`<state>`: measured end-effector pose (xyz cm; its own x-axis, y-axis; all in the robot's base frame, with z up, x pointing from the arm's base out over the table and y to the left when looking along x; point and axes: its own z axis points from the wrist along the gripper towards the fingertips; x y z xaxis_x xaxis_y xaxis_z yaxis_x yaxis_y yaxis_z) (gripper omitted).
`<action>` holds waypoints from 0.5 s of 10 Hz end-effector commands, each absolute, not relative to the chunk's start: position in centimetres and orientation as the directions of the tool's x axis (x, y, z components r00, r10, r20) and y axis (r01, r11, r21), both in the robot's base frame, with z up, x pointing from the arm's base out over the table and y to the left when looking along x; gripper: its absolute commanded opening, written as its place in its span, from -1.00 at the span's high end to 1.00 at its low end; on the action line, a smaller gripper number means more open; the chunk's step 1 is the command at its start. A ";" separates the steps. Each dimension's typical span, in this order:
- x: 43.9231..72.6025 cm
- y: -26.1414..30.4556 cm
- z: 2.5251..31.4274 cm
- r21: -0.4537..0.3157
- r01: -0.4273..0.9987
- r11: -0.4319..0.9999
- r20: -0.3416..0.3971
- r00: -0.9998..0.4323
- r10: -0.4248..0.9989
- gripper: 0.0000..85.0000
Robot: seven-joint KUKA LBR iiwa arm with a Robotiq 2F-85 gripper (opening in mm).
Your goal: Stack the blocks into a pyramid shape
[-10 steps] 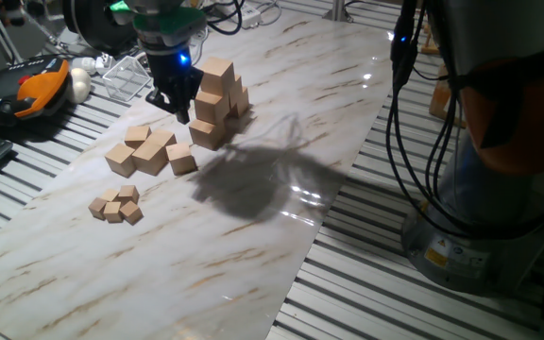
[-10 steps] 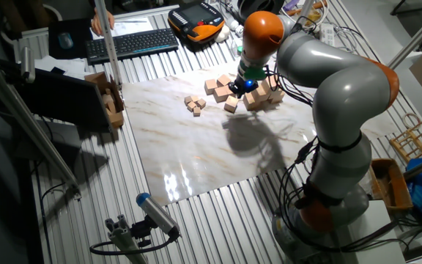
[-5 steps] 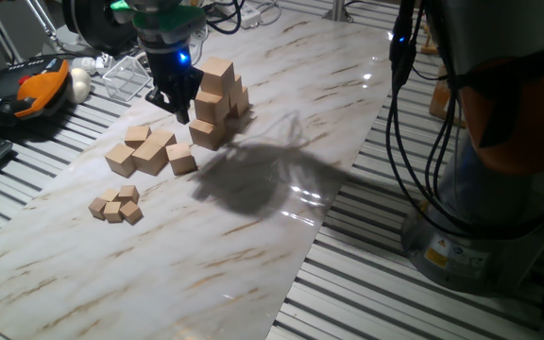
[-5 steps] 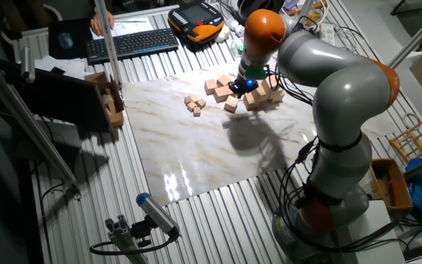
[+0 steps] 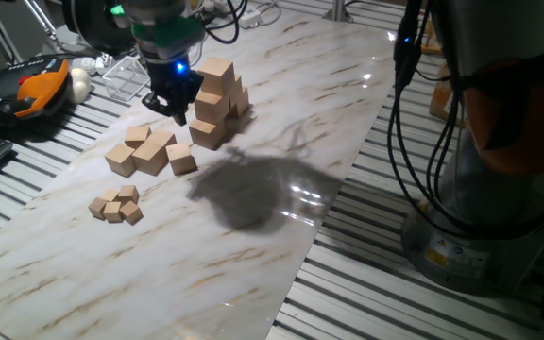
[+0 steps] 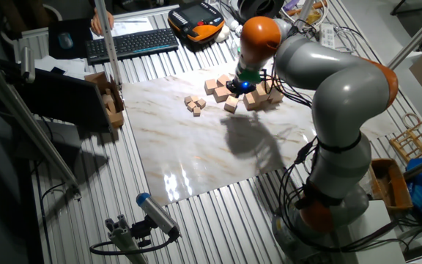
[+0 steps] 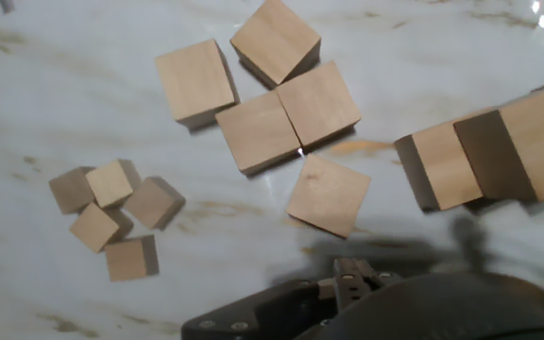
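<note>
Marble tabletop (image 5: 253,236) carries a part-built stack (image 5: 217,99) with ten loose blocks (image 7: 277,104) beside it as supply, the gripper (image 5: 173,106) hovering between them, its jaws shut and empty.

Bulky grey arm (image 6: 343,81) with rounded segments, orange joint rings, green band above a black gripper (image 5: 171,102) lit by a small blue light, black cables trailing down the base, yellow warning label near the floor
</note>
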<state>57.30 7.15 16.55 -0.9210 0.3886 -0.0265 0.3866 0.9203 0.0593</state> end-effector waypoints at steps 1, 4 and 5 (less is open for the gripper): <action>57.5 7.2 16.3 0.080 0.450 0.889 -0.008 -0.892 0.452 1.00; 58.3 7.4 14.9 0.044 0.493 0.869 -0.046 -0.868 0.494 1.00; 58.6 7.3 14.5 0.039 0.482 0.875 -0.051 -0.874 0.484 1.00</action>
